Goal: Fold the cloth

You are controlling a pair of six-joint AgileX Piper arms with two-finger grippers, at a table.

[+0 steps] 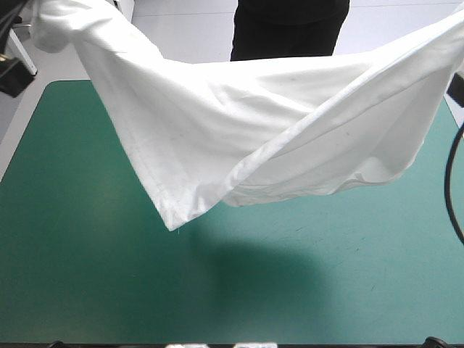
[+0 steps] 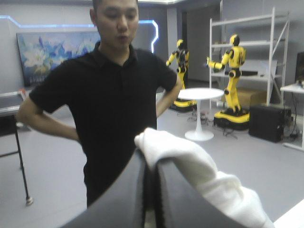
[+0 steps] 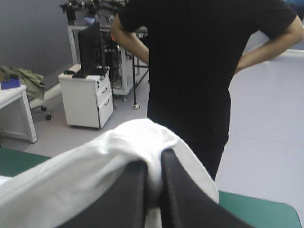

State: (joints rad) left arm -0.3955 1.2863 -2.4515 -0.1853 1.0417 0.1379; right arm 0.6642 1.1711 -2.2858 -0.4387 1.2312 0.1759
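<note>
Observed the T-shirt (image 1: 275, 138) lifted over the counter (image 1: 87, 290), strung between the two upper corners of the high view and sagging in the middle like a hammock. Noted its lowest point as a hem corner hanging left of centre, with a second fold drooping toward the right side. Saw a soft shadow (image 1: 254, 279) on the teal-green cover beneath. Logged the left claw (image 2: 151, 164) nearly closed, black fingers (image 2: 123, 199) pinching a bunched white wad of the T-shirt that spills over and beside the tips. Logged the right claw (image 3: 154, 166) likewise all but closed on the fabric, with white cloth draped over its tips, trailing off to one side, and the teal-green cover showing below.
</note>
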